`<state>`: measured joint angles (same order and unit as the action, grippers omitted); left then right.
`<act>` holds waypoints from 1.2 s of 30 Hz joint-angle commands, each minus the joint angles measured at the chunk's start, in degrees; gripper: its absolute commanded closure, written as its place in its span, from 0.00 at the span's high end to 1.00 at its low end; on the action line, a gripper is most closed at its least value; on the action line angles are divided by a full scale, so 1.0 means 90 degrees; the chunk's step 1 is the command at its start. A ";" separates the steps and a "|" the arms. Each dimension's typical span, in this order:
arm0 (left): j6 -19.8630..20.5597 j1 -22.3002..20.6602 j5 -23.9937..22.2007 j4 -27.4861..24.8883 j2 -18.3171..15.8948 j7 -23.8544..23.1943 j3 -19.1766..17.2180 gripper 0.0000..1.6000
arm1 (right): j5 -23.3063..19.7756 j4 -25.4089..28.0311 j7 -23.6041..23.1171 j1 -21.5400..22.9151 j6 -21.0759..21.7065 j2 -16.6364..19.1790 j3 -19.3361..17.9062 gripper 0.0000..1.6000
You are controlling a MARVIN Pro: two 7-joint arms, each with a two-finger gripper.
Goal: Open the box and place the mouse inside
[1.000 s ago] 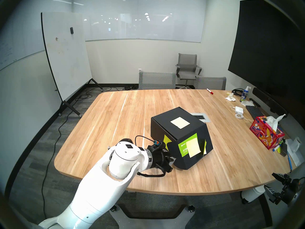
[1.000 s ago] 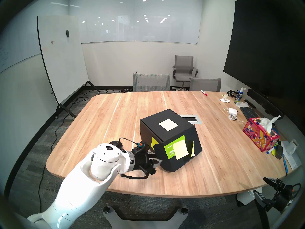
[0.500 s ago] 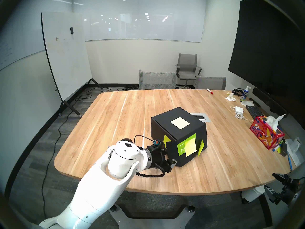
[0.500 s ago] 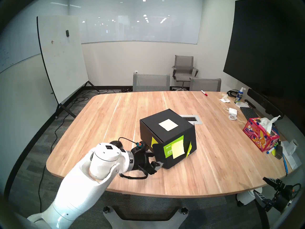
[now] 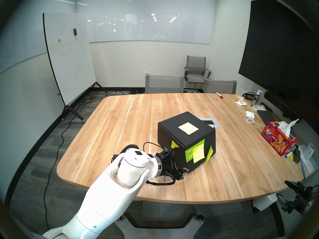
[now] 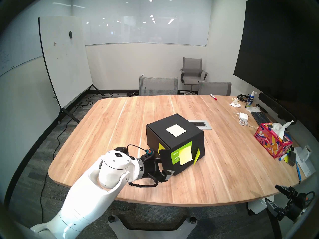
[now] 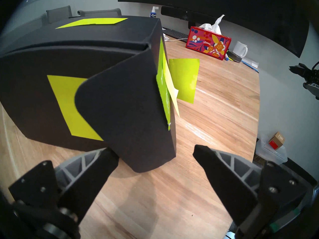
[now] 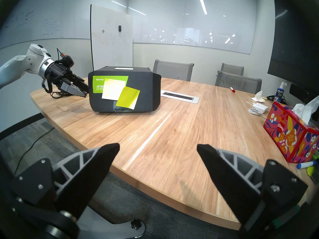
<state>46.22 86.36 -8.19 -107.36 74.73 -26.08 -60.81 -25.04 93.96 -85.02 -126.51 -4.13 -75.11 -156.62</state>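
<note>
My left gripper (image 7: pixel 155 155) spread wide, box (image 5: pixel 186 135) flap corner between fingers, ungripped; right gripper (image 8: pixel 158 153) wide, empty.

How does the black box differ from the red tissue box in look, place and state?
The black box is plain matte with sticky notes; the tissue box is red and floral. The black box sits mid-table, lid down; the tissue box stands at the right edge, a tissue sticking out. Both rest on the table.
</note>
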 commanded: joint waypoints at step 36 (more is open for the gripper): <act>0.0890 0.0040 -0.0674 -0.0780 -0.0276 -0.0601 -0.0582 0.00 | -0.0046 0.0040 0.0003 -0.0011 0.0000 0.0008 -0.0042 1.00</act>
<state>51.85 85.77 -12.39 -110.23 73.27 -29.91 -64.39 -24.98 93.96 -85.02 -126.47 -4.10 -75.15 -156.65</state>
